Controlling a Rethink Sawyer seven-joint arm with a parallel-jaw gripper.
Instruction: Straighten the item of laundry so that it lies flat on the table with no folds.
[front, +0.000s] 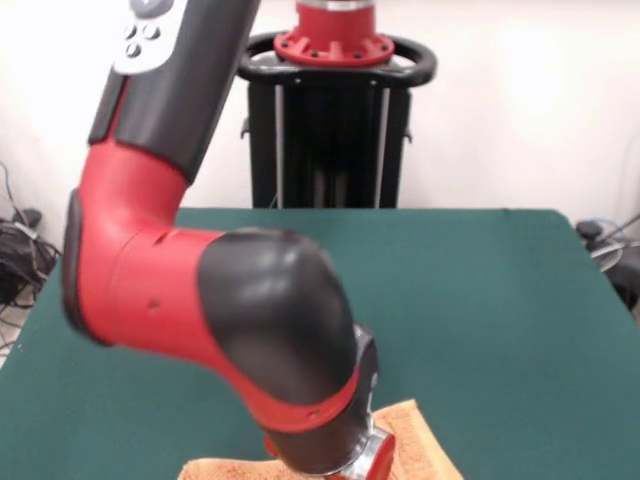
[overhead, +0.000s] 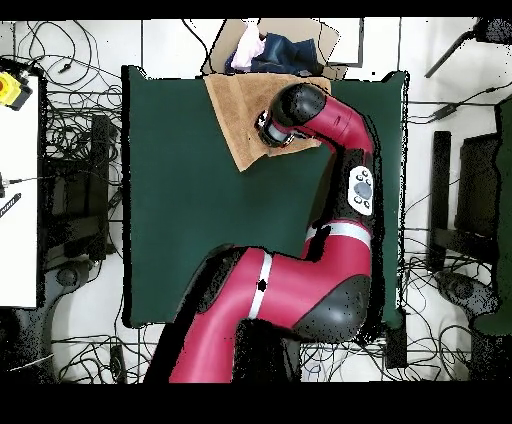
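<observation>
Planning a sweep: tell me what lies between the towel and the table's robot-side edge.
Overhead, only bare green table lies below the towel; the arm crosses beside it.

This is a robotics lab. A large rectangular table with a dark green felt-like top stands on a pale floor strewn with tangled black cables along its edges. A black metal pedestal carries 1 red and black robot arm, before a plain white wall.
</observation>
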